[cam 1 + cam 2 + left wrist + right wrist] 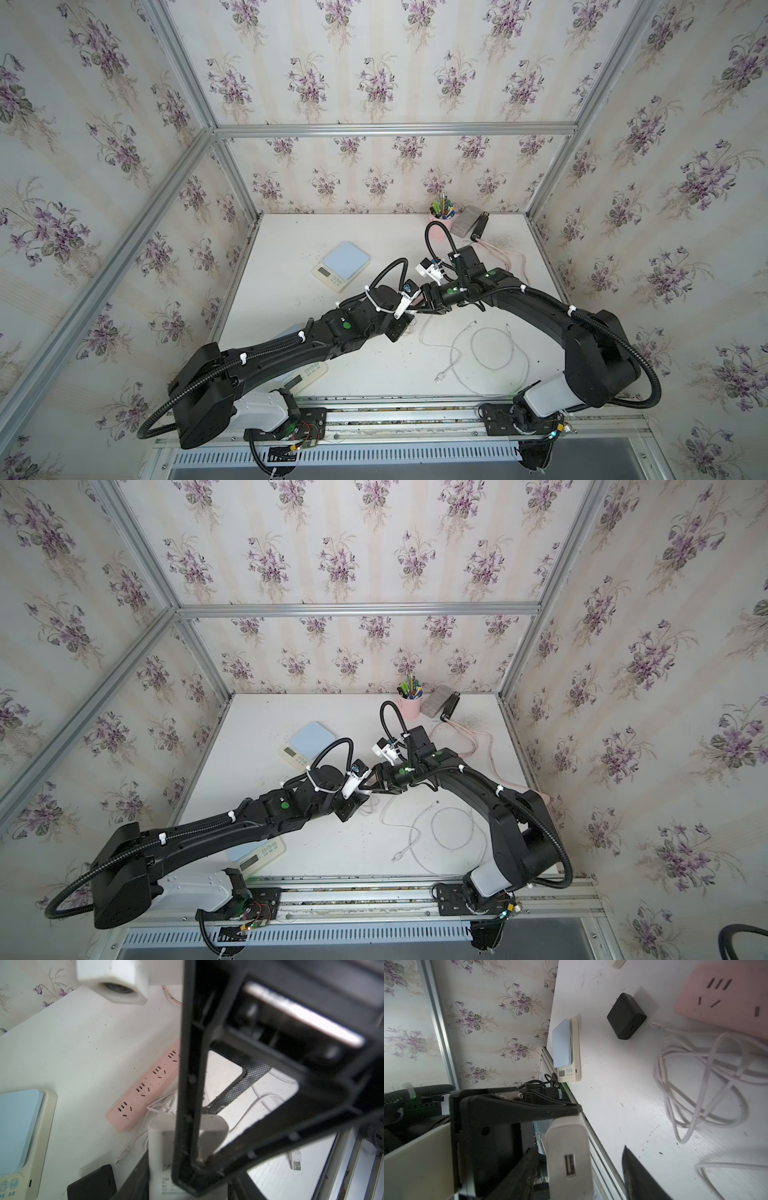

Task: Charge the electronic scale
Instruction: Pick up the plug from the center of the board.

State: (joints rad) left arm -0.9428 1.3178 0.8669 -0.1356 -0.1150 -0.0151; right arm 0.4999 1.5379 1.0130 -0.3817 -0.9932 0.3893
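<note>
We pass the white charger (566,1136) across. Our left gripper (411,311) grips it; our right gripper (577,1153) sits around it, maybe not tight yet. Next, we squeeze.

Soft, dim, even light; faint shadows; wide-angle edge bending; wrist-view foregrounds blurred.

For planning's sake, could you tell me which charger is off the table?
The white charger, held aloft; the black charger lies on the table.
</note>
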